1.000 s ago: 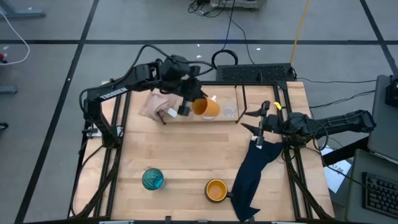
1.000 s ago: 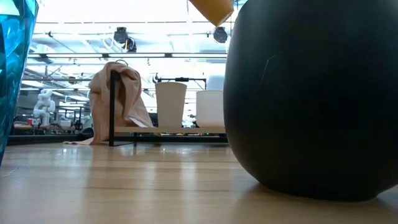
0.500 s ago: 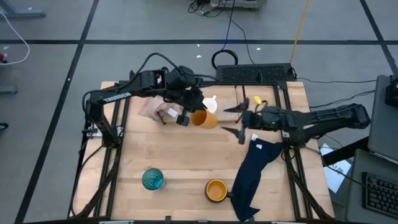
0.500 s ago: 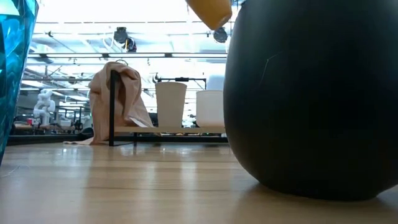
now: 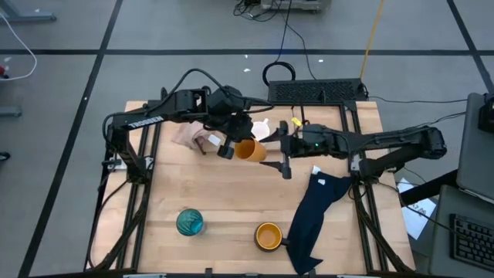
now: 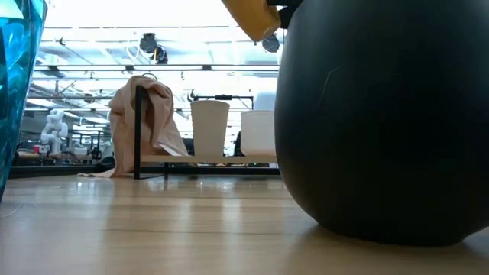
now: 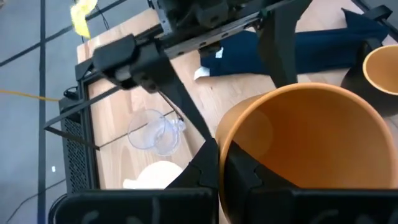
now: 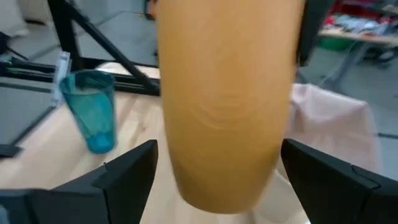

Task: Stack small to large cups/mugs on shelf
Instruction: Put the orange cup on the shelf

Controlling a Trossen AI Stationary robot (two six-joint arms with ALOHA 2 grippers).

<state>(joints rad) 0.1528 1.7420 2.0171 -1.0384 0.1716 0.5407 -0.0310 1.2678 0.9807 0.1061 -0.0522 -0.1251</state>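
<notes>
The left gripper [image 5: 231,145] is clamped on the rim of a small orange plastic cup [image 5: 250,149], held above the wooden table [image 5: 224,193]. The right gripper [image 5: 282,151], fingers spread wide, flanks the cup's base.

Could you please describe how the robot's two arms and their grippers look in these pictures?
Both arms are dark, slender and jointed, with black cables looping along them. The left arm carries pale lettering along one segment, too small to read. The left gripper and right gripper each have two flat black fingers; the right fingers look broad, angular and matte. Near the right wrist sits a yellow tag.
</notes>
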